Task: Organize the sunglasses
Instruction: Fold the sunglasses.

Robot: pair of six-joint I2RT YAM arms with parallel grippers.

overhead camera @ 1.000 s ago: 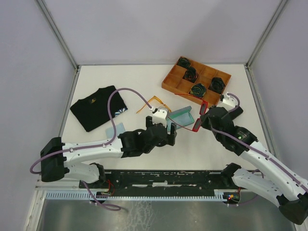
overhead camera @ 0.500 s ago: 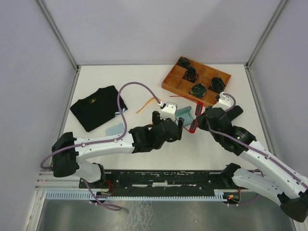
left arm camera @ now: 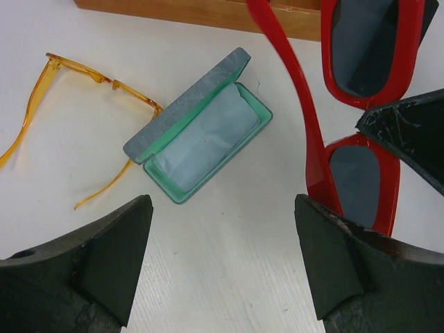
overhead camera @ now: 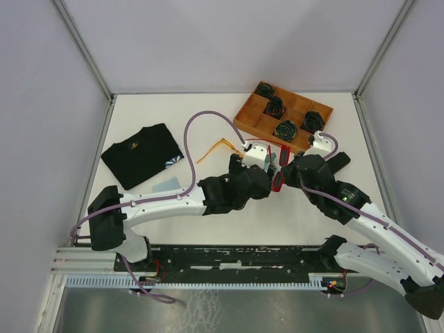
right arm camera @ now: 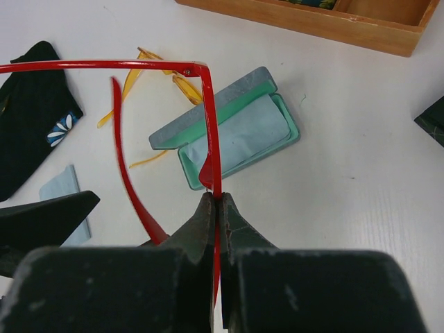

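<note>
My right gripper [right arm camera: 218,198] is shut on the front rim of the red sunglasses [right arm camera: 211,139], holding them above the table with their arms unfolded. In the top view they [overhead camera: 279,175] hang between the two grippers. My left gripper [left arm camera: 220,208] is open and empty, its right finger close beside the red sunglasses' dark lenses [left arm camera: 361,187]. The orange-yellow sunglasses [left arm camera: 76,68] lie unfolded on the table at the far left of an open grey-blue case [left arm camera: 208,135] with a green lining and a light blue cloth inside. The case [right arm camera: 243,135] lies below the held glasses.
A wooden tray [overhead camera: 253,130] with dark coiled items stands at the back right. A folded black garment [overhead camera: 139,154] lies at the left, a light blue cloth [overhead camera: 166,186] in front of it. A black case [overhead camera: 338,161] lies behind the right wrist.
My left arm has reached right and farther out, bringing its open gripper beside the red sunglasses. My right gripper has shifted slightly left with the glasses.
</note>
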